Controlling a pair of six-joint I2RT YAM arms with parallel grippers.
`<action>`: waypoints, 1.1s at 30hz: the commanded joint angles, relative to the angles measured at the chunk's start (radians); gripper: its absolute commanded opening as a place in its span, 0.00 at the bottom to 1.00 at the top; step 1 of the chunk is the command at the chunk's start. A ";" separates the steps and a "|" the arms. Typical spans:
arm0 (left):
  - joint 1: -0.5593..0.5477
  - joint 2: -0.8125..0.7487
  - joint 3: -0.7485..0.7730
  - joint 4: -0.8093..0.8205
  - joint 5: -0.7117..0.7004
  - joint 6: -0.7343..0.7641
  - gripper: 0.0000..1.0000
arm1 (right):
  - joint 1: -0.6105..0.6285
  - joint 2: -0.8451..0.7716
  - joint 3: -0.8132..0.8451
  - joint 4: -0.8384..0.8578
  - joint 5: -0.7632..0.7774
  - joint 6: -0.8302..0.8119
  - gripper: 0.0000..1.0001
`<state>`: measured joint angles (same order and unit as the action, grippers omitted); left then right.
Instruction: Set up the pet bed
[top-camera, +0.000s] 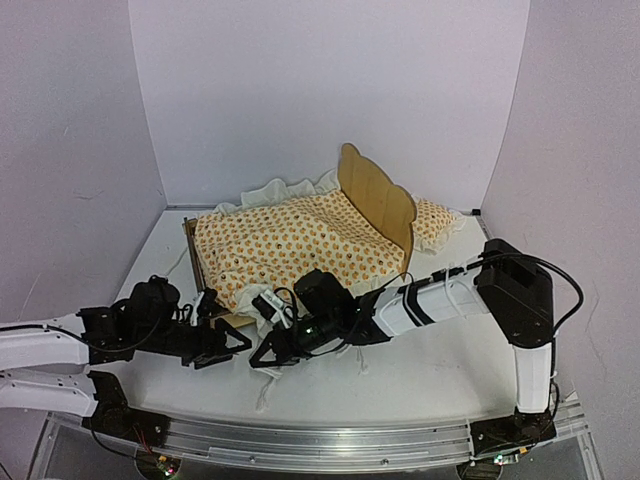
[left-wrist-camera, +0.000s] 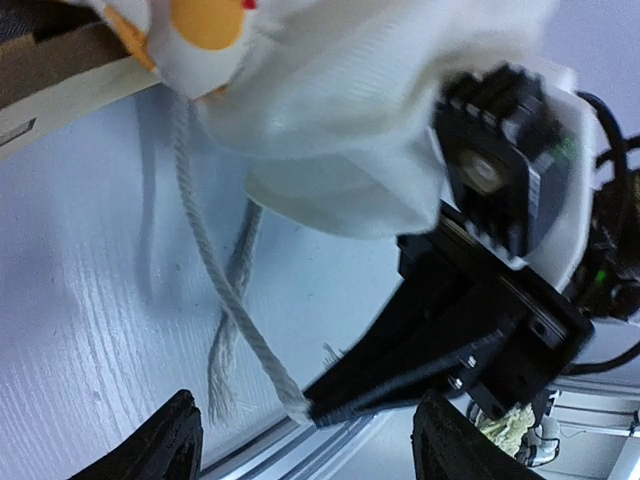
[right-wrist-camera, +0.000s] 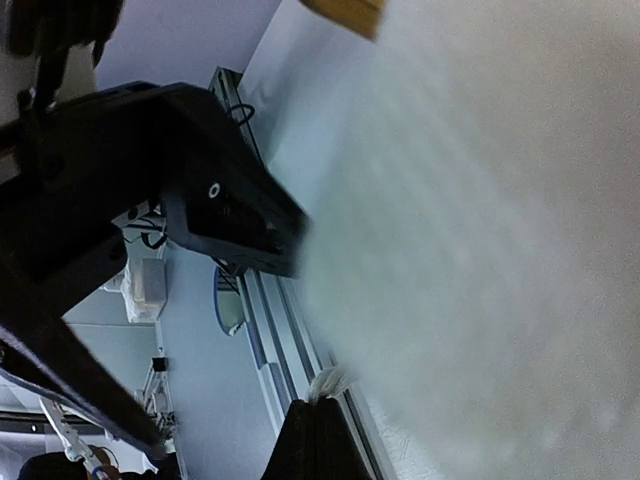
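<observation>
The left arm lies low, reaching in from the left edge, its left gripper spread wide, fingers well apart. The right arm folds at the elbow and stretches leftward, wrist low; the right gripper is pinched tight on a cord end, just beside the left one

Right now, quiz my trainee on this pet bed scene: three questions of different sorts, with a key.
1. True or false: the left gripper is shut on the bedding.
2. What do the right gripper fingertips pinch? A) the white cord B) a wooden slat C) nothing
3. Is the pillow inside the pet bed or outside it?

Key: 1 false, it is open and holds nothing; 2 A; 3 outside.
</observation>
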<state>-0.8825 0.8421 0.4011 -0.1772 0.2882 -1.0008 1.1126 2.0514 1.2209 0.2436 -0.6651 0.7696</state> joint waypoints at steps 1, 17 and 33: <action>-0.012 0.101 -0.049 0.202 -0.025 -0.169 0.72 | 0.034 -0.075 0.002 -0.024 -0.012 -0.093 0.00; -0.018 0.291 -0.036 0.301 0.046 -0.134 0.53 | 0.127 -0.063 0.011 -0.054 0.196 -0.353 0.00; -0.016 -0.089 -0.112 -0.054 -0.208 -0.073 0.00 | 0.128 -0.186 0.014 -0.563 0.362 -0.634 0.61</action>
<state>-0.8978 0.8536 0.2913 -0.0975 0.1566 -1.0874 1.2343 1.9282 1.1973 -0.1165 -0.3725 0.3344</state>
